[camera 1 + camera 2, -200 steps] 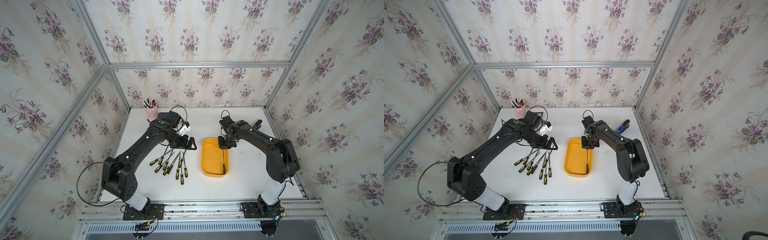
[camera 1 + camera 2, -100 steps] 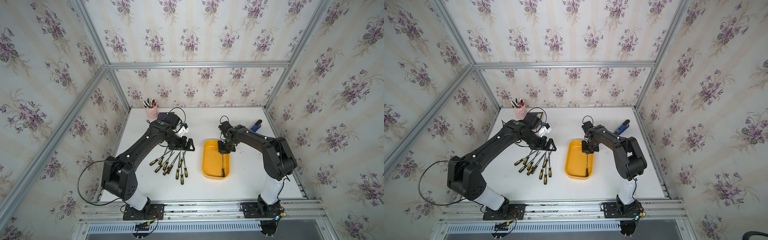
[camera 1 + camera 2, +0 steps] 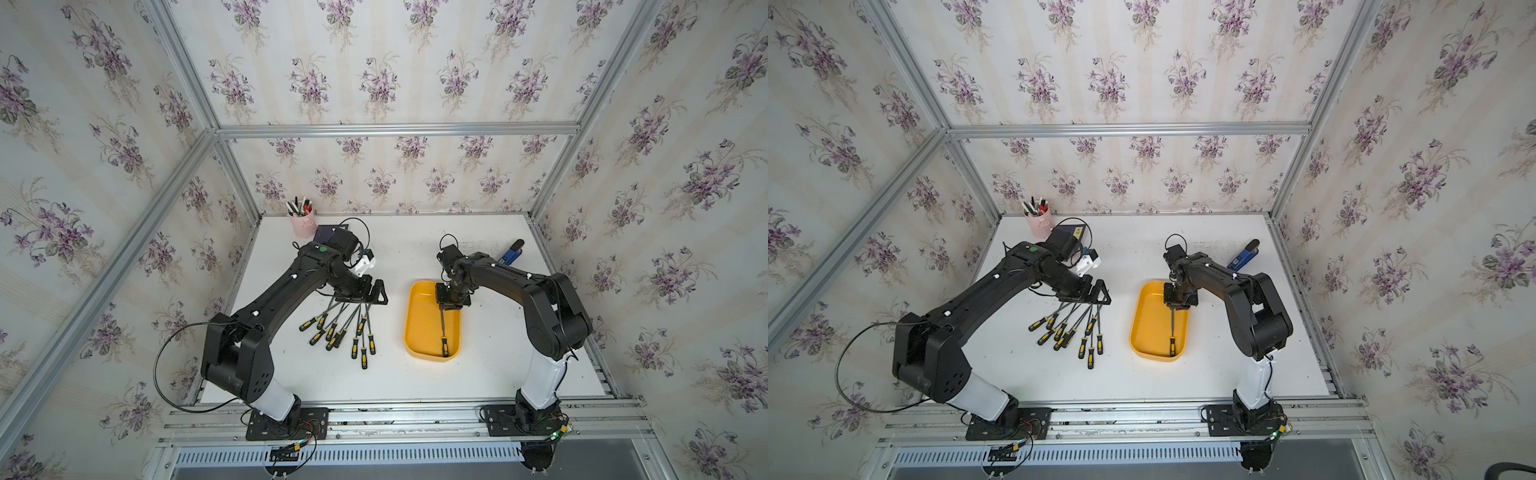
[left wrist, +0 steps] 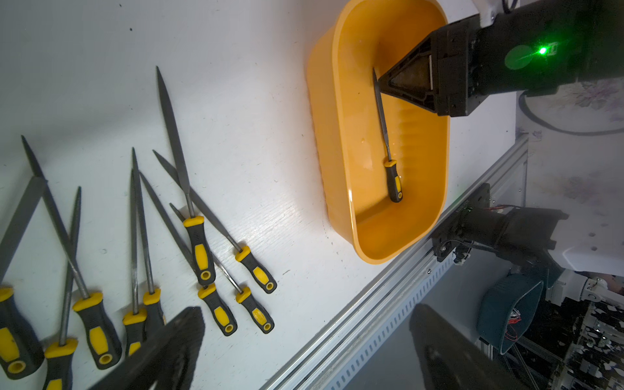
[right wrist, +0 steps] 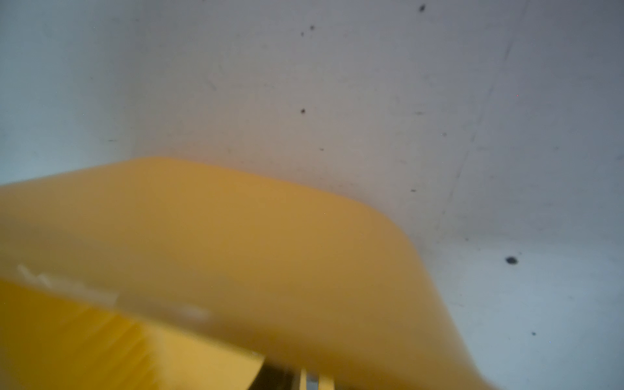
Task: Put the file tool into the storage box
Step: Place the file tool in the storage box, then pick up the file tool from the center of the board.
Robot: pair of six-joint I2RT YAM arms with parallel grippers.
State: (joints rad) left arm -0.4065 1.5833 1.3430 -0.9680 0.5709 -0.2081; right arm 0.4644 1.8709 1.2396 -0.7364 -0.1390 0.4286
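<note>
The yellow storage box [image 3: 411, 316] [image 3: 1136, 324] [image 4: 337, 135] sits right of the table's middle. One file tool [image 3: 442, 328] [image 3: 1172, 328] [image 4: 383, 121] lies lengthwise in it, its black-and-yellow handle at the near end. My right gripper [image 3: 449, 306] [image 3: 1177, 306] [image 4: 380, 82] reaches down into the box's far half, its tips at the file's blade; whether the jaws still pinch it does not show. The lower part of the right wrist view is filled by the blurred box wall [image 5: 236, 253]. My left gripper [image 3: 361, 300] [image 3: 1086, 298] [image 4: 304, 354] hangs open and empty above the blade tips of several files [image 3: 345, 328] [image 4: 169, 236] fanned out on the table.
A pink pen cup [image 3: 302, 224] stands at the back left with a dark flat card [image 3: 326, 232] beside it. A blue tool [image 3: 512, 252] lies at the back right. The aluminium rail [image 4: 388, 297] runs along the table's near edge.
My right gripper has come lower and nearer into the box with the file, which now lies along the box's floor. The left arm has barely shifted.
</note>
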